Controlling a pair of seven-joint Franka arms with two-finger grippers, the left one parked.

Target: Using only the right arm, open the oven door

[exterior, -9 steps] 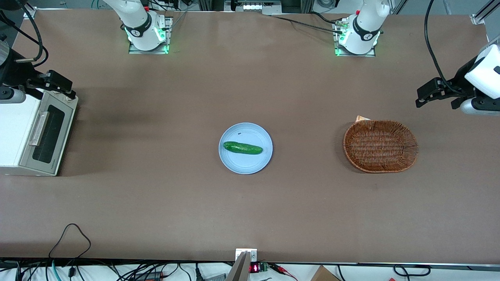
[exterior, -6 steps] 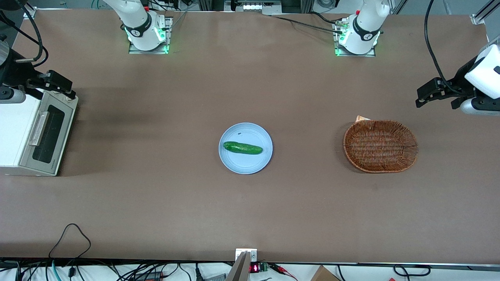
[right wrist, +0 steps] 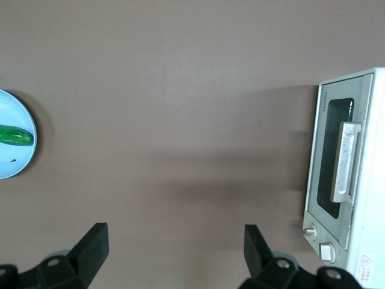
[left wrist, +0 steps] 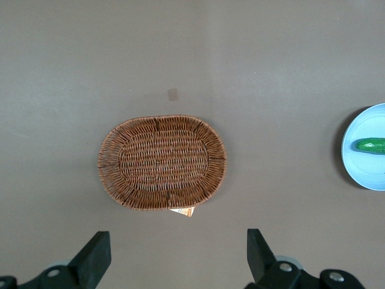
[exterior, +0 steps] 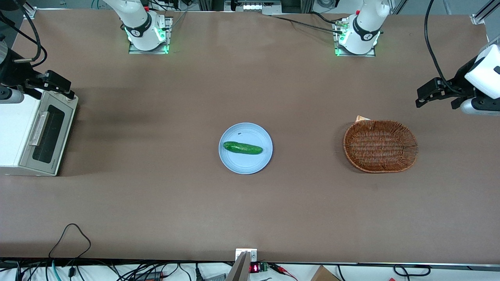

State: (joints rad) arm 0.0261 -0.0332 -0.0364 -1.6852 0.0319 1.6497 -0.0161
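1. Fingers [right wrist: 90, 247] spread wide on the gripper [right wrist: 174, 250], hovering above the toaster oven's [exterior: 15, 132] top edge.
2. Oven door [exterior: 47, 134] shut, facing the plate [exterior: 245, 164] with cucumber [exterior: 242, 148].

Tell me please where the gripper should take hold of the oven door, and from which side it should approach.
Probably the pale bar handle, which runs along the door's upper edge and stands proud of the dark glass. The oven door is shut and faces the plate, so coming from in front of the door seems best. The gripper, fingers open, hangs above the oven's top corner, clear of the handle.
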